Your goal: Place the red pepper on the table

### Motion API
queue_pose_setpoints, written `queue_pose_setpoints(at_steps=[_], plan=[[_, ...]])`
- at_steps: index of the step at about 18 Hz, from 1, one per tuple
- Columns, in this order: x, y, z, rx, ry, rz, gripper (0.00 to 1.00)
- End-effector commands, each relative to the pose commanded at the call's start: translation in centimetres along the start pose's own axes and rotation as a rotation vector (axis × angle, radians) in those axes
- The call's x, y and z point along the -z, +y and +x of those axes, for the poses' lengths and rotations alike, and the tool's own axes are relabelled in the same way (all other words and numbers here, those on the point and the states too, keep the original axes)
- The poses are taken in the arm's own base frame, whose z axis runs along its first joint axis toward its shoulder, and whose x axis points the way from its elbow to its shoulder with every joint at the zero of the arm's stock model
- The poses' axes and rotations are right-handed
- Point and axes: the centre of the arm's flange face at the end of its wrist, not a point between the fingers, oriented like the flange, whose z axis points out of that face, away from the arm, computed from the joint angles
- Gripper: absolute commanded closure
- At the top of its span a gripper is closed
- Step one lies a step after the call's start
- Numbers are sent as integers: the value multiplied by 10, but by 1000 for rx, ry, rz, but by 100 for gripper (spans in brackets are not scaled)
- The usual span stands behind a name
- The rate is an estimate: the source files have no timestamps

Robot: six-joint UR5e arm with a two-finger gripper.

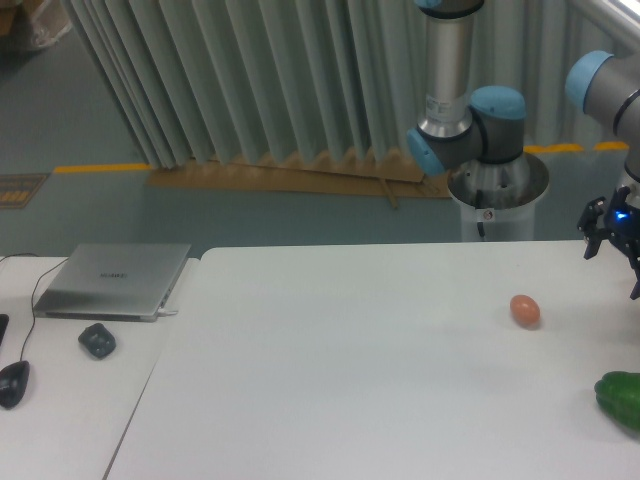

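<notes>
Camera view, from left to right: far to the left of the claw, a closed laptop (112, 282) and two dark mice (97, 340) are seen on a small white desk (60, 410). Next comes the big white table (340, 380). An orange-brown egg (525, 310) is seen on it, a little left of the claw and lower down. A green pepper (622, 398) is seen at the right edge, below the claw. The claw (622, 250) is cut off by the picture's edge, but it is open. The red pepper is not seen anywhere.
</notes>
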Motion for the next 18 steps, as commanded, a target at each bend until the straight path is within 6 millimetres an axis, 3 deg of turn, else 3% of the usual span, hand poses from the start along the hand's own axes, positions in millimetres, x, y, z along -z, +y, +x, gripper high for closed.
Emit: queue_pose_setpoints(at_steps=[3, 18], plan=[[-1, 10, -3, 4, -5, -20, 0], [-4, 11, -1, -2, -20, -47, 0]])
